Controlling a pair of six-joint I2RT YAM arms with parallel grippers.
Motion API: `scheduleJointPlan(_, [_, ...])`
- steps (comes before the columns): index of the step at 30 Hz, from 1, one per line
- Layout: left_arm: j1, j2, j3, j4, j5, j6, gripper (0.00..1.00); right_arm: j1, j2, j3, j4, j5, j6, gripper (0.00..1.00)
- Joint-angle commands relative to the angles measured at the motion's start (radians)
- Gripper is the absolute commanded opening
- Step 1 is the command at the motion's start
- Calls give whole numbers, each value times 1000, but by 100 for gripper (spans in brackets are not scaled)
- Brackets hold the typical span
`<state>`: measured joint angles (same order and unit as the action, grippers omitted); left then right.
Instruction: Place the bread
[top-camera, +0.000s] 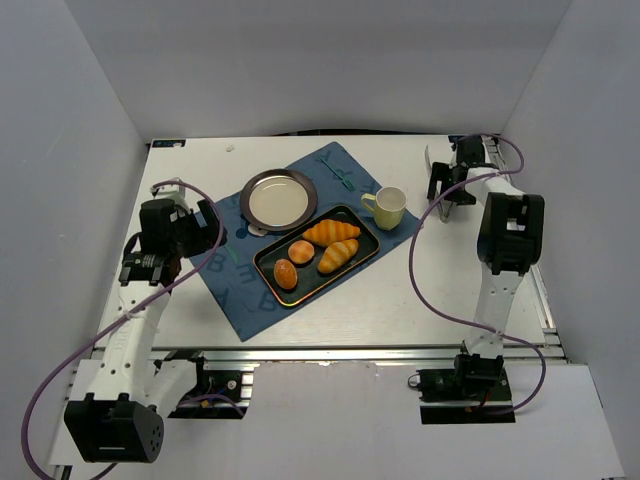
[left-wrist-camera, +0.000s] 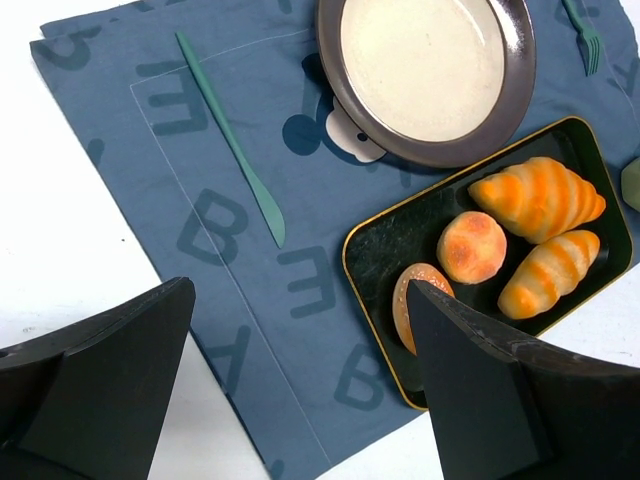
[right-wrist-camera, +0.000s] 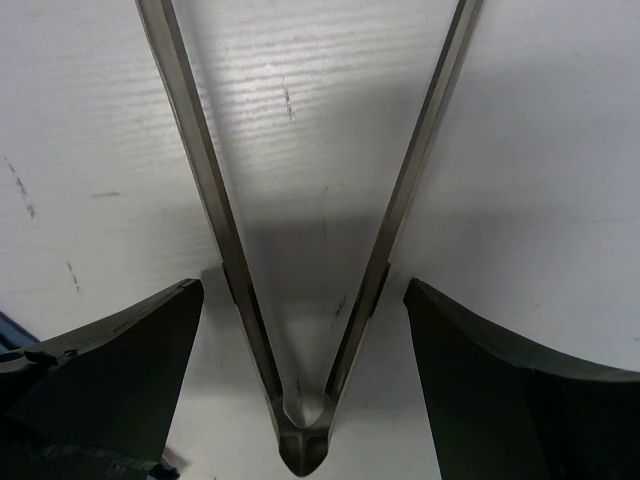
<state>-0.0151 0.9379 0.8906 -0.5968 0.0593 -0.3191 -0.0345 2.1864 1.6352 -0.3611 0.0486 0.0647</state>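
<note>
two claws, both gaping, gripping nothing. right gripper (right-wrist-camera: 300, 290) astride the tongs (right-wrist-camera: 213, 200), flat on bare table (right-wrist-camera: 540, 150) far right. bread (top-camera: 285, 274) lying at the left end of the black tray (top-camera: 262, 262), beside the round bun (top-camera: 301, 252). left gripper (left-wrist-camera: 300, 290) hovering over the blue mat (left-wrist-camera: 150, 180). probably best: lower squarely, centre both tong arms, squeeze midway, not at the hinge.

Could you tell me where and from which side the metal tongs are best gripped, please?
Probably across both arms just above the hinge, coming straight down: the tongs lie flat in an open V, hinge nearest the wrist, and the open jaws of the right gripper straddle that narrow end.
</note>
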Motion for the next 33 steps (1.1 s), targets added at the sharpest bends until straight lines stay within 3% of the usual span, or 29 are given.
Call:
scheduleJointPlan(1, [0, 2, -16, 35, 16, -6, 98, -1, 29, 55, 43, 36, 49, 89])
scheduleJointPlan(16, [0, 27, -42, 55, 10, -5, 98, 27, 136, 160, 27, 108, 44, 87])
scheduleJointPlan(17, [0, 29, -42, 54, 10, -3, 98, 25, 139, 161, 27, 106, 44, 82])
scheduleJointPlan(18, [0, 30, -44, 52, 10, -3, 98, 25, 139, 163, 28, 102, 46, 71])
scheduleJointPlan(22, [0, 25, -45, 46, 10, -1, 98, 27, 131, 161, 42, 99, 53, 55])
scheduleJointPlan(27, [0, 22, -45, 23, 4, 3, 98, 28, 44, 158, 45, 120, 60, 54])
scheduleJointPlan(33, [0, 22, -16, 12, 13, -1, 98, 28, -203, 114, 27, 218, 73, 56])
